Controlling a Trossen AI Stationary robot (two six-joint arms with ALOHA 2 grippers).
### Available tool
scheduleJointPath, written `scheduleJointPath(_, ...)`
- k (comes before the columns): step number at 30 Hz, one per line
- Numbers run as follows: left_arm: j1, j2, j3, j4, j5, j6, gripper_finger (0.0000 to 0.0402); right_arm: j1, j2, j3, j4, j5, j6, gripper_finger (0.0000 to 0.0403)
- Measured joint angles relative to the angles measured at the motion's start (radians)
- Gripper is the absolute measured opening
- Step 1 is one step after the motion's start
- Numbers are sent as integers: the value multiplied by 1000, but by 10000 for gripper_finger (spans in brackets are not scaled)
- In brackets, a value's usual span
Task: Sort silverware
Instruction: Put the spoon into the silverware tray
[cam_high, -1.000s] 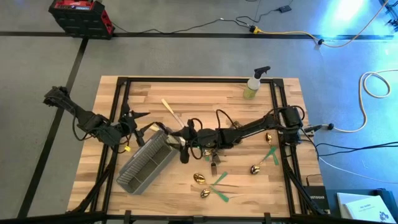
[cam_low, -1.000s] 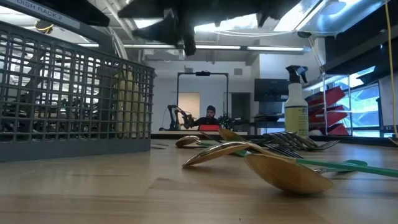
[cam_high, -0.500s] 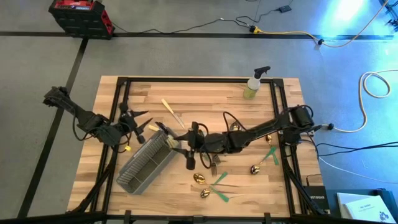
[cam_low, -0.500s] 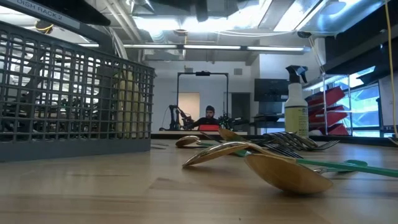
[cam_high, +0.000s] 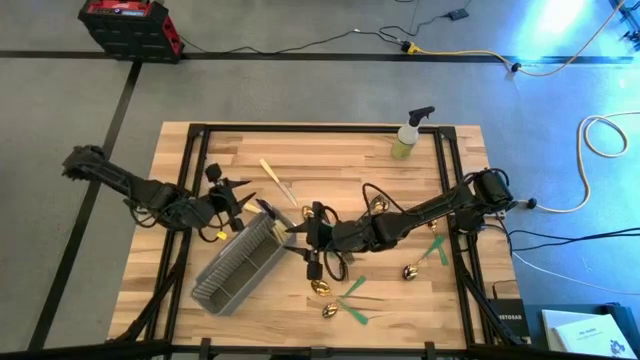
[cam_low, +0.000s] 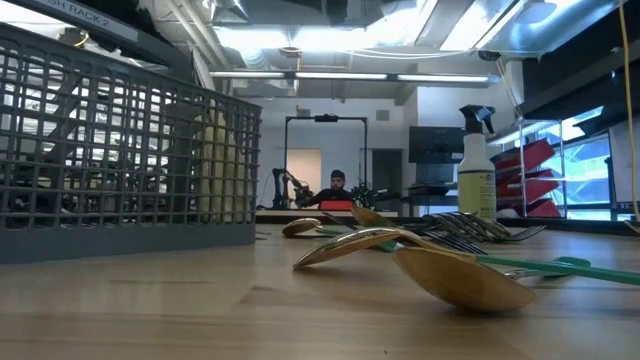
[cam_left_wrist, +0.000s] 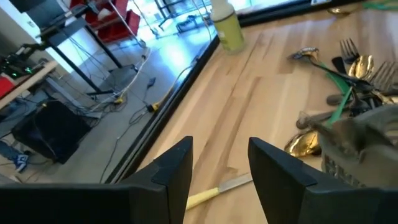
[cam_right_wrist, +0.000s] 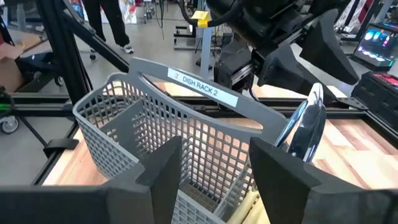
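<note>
Two arms over a wooden table (cam_high: 300, 150), silverware (cam_high: 345, 290) scattered right of the grey caddy (cam_high: 238, 262), left gripper (cam_left_wrist: 219, 165) and right gripper (cam_right_wrist: 214, 163) beside the caddy, fingers parted, empty, grey floor (cam_high: 300, 90) with cables around the table.

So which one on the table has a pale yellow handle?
The knife lying alone beyond the wire caddy; the other pieces' handles look green or dark.

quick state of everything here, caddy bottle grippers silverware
grey wire-mesh caddy, upright on the wooden table
yellow-green spray bottle, standing upright
gold-headed silverware, lying loose on the table
left gripper, fingers open, empty
right gripper, fingers open, empty, facing the caddy
</note>
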Motion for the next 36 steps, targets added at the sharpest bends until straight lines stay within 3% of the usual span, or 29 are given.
scheduleJointPath(9, 17, 3, 0, 37, 0, 39, 140, 0, 0, 0, -11, 0, 0, 169)
scheduleJointPath(22, 16, 2, 38, 82, -17, 261, 140, 0, 0, 0, -25, 0, 1, 169)
scheduleJointPath(25, 16, 2, 38, 81, 14, 279, 140, 0, 0, 1, -25, 0, 1, 169)
scheduleJointPath(31, 16, 2, 38, 82, 172, 379, 140, 0, 0, 1, -25, 0, 1, 169)
scheduleJointPath(36, 16, 2, 39, 86, 174, 420, 140, 0, 0, 1, -25, 0, 1, 169)
